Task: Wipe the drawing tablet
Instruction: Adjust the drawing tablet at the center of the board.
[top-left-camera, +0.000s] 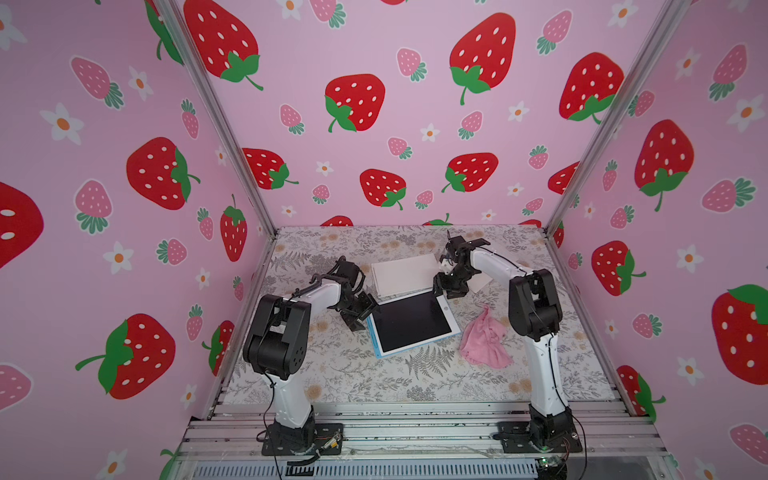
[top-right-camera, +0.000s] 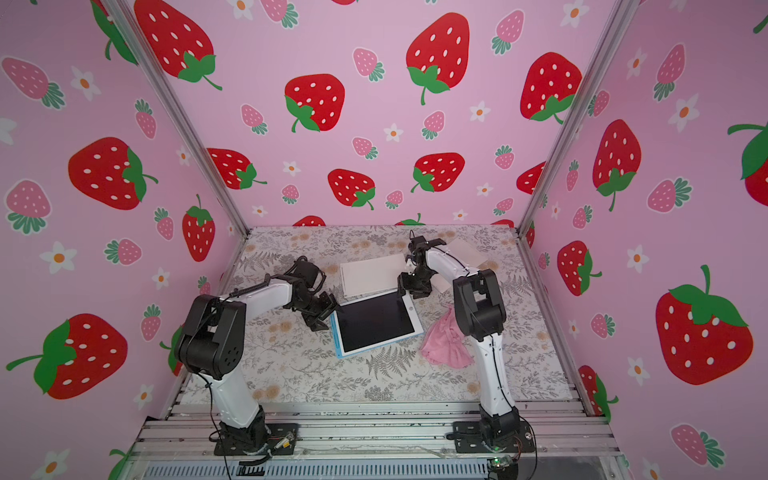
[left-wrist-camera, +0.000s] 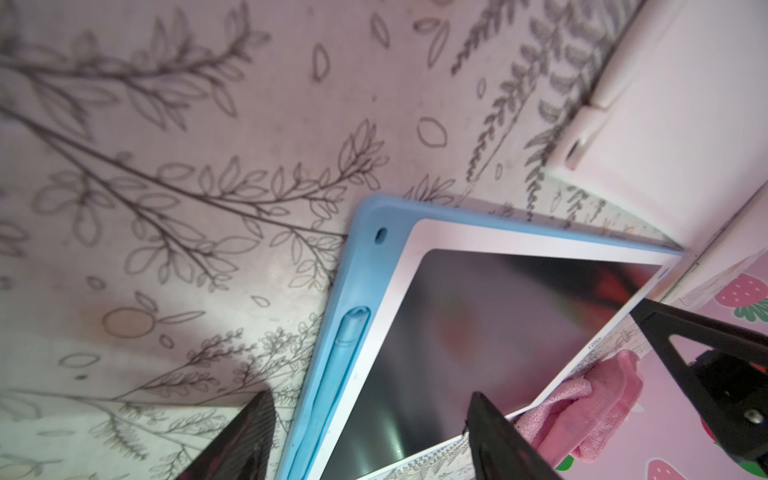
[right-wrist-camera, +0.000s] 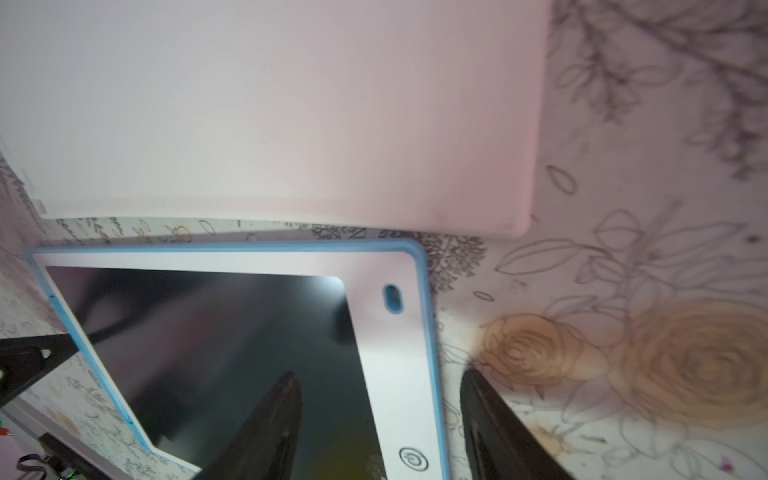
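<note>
Two pincers of mine stood open and empty. My left pincer (top-left-camera: 358, 319) straddled the left edge of the drawing tablet (top-left-camera: 411, 322), and my right pincer (top-left-camera: 448, 289) its far right corner. The tablet lay flat mid-counter (top-left-camera: 332, 374), with the pink cloth (top-left-camera: 486, 341) crumpled just beside it, unheld. Both forearms reached forward, wrists angled down. I judged the cloth came first: pinch a thick fold with the right, steady the frame with the left.

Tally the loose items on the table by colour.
Blue-edged drawing tablet: 1
Pink cloth: 1
White flat panels: 2
Total: 4
</note>
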